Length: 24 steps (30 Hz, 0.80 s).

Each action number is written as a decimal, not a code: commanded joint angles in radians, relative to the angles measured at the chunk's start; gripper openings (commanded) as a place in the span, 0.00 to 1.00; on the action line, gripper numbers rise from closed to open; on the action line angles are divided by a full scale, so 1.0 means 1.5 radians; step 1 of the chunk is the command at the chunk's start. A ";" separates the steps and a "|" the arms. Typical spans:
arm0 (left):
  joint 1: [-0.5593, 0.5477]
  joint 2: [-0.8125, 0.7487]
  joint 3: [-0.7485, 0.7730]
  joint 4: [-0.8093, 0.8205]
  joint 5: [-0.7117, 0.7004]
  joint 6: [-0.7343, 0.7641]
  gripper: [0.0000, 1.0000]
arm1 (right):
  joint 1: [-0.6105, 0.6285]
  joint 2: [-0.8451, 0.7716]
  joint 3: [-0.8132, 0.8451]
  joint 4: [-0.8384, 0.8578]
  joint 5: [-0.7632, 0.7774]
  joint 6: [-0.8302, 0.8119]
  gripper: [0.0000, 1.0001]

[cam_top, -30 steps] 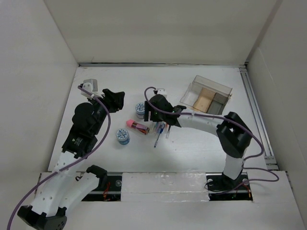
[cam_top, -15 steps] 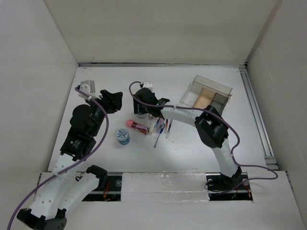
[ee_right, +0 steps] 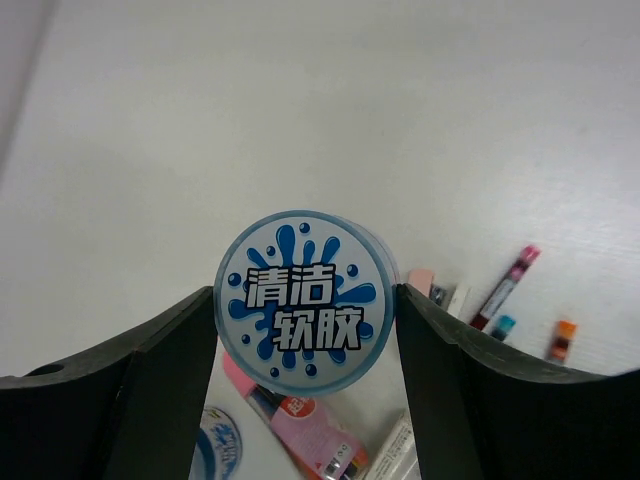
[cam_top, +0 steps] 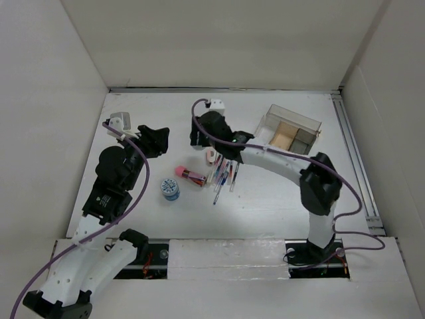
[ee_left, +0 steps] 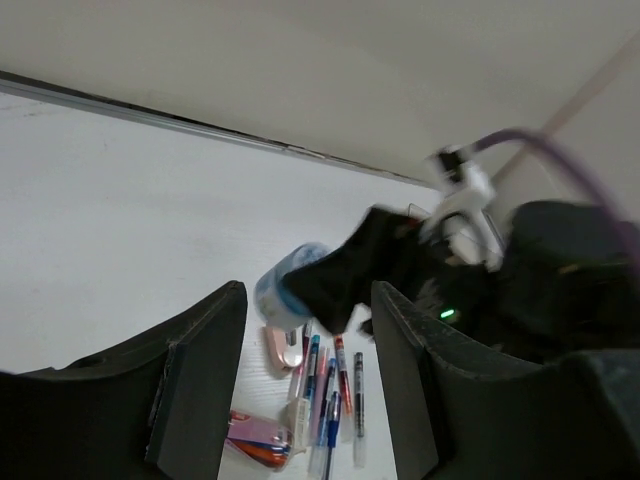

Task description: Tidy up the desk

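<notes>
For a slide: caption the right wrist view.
Right gripper holds a round blue-labelled container above scattered pens.

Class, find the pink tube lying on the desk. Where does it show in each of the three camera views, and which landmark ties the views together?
Top external: pink tube left of centre, between the round tub and the pens.
Left wrist: at the bottom edge, between the fingers.
Right wrist: bottom centre, below the held blue-lidded tub.
Shared landmark: the pens beside it.
</notes>
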 commanded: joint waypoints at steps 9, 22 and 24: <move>0.003 0.007 0.003 0.017 0.015 -0.004 0.49 | -0.263 -0.245 -0.158 0.094 0.029 0.069 0.41; 0.003 0.017 0.005 0.016 0.015 -0.001 0.49 | -0.440 -0.130 -0.065 0.068 -0.032 0.067 0.40; 0.003 0.013 0.001 0.022 0.016 -0.002 0.49 | -0.450 -0.111 -0.062 0.070 -0.033 0.066 0.40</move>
